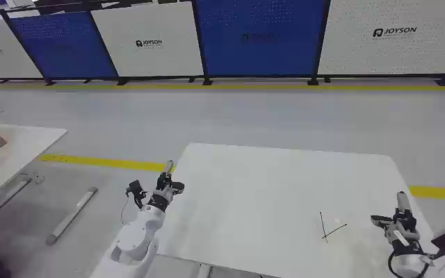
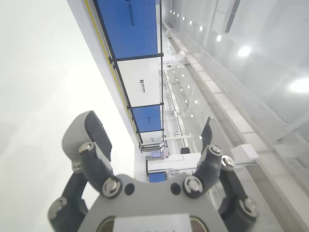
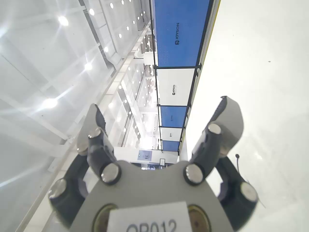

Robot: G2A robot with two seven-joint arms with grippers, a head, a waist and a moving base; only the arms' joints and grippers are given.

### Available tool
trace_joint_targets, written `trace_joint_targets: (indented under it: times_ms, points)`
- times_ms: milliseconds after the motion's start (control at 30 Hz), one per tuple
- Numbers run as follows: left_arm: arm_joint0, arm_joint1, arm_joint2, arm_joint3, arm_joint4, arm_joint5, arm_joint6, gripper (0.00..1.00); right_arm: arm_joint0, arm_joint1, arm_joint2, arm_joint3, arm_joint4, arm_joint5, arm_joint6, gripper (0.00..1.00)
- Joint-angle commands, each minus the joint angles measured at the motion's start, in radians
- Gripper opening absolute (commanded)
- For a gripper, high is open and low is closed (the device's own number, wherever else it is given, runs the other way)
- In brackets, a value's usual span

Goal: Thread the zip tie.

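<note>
Two thin black zip ties (image 1: 327,228) lie crossed on the white table (image 1: 278,194) near its front right. One tie's head end (image 3: 237,156) shows beside my right gripper's finger. My right gripper (image 1: 391,222) hovers at the table's right edge, a short way right of the ties; its jaws stand open and hold nothing (image 3: 160,112). At the table's left edge my left gripper (image 1: 167,179) is far from the ties, open and empty as well (image 2: 154,131).
A yellow floor line (image 1: 104,162) runs behind the table. Blue and white partition panels (image 1: 257,38) stand at the back. A second white table (image 1: 24,146) sits at the far left, with a grey bar (image 1: 69,215) on the floor.
</note>
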Motion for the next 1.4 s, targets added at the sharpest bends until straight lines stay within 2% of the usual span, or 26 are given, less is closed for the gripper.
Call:
trace_joint_targets:
  times_ms: [0, 33, 67, 100, 133, 167, 200, 367, 467, 600, 700, 767, 1367]
  points:
    - [0.0, 0.0, 0.0, 0.0, 0.0, 0.0, 0.0, 0.78, 0.0, 0.0, 0.0, 0.0, 0.0, 0.0, 0.0, 1.0]
    - [0.0, 0.0, 0.0, 0.0, 0.0, 0.0, 0.0, 0.78, 0.0, 0.0, 0.0, 0.0, 0.0, 0.0, 0.0, 1.0]
    - [0.0, 0.0, 0.0, 0.0, 0.0, 0.0, 0.0, 1.0, 0.0, 0.0, 0.0, 0.0, 0.0, 0.0, 0.0, 1.0]
    - [0.0, 0.0, 0.0, 0.0, 0.0, 0.0, 0.0, 0.78, 0.0, 0.0, 0.0, 0.0, 0.0, 0.0, 0.0, 0.78]
    - [0.0, 0.0, 0.0, 0.0, 0.0, 0.0, 0.0, 1.0, 0.0, 0.0, 0.0, 0.0, 0.0, 0.0, 0.0, 1.0]
    - [0.0, 0.0, 0.0, 0.0, 0.0, 0.0, 0.0, 0.78, 0.0, 0.0, 0.0, 0.0, 0.0, 0.0, 0.0, 0.78]
    - [0.0, 0.0, 0.0, 0.0, 0.0, 0.0, 0.0, 1.0, 0.0, 0.0, 0.0, 0.0, 0.0, 0.0, 0.0, 1.0]
    - [0.0, 0.0, 0.0, 0.0, 0.0, 0.0, 0.0, 1.0, 0.009, -0.001, 0.006, -0.004, -0.029, 0.014, 0.014, 1.0]
    - [0.0, 0.0, 0.0, 0.0, 0.0, 0.0, 0.0, 1.0, 0.01, 0.003, 0.015, -0.009, -0.052, 0.044, 0.078, 1.0]
    - [0.0, 0.0, 0.0, 0.0, 0.0, 0.0, 0.0, 1.0, 0.022, 0.019, 0.037, -0.013, -0.144, 0.107, 0.265, 1.0]
    - [0.0, 0.0, 0.0, 0.0, 0.0, 0.0, 0.0, 1.0, 0.053, 0.031, 0.049, 0.0, -0.166, 0.176, 0.428, 1.0]
    - [0.0, 0.0, 0.0, 0.0, 0.0, 0.0, 0.0, 1.0, 0.077, 0.04, 0.058, 0.013, -0.224, 0.19, 0.492, 1.0]
    - [0.0, 0.0, 0.0, 0.0, 0.0, 0.0, 0.0, 1.0, 0.077, 0.04, 0.058, 0.013, -0.224, 0.19, 0.492, 1.0]
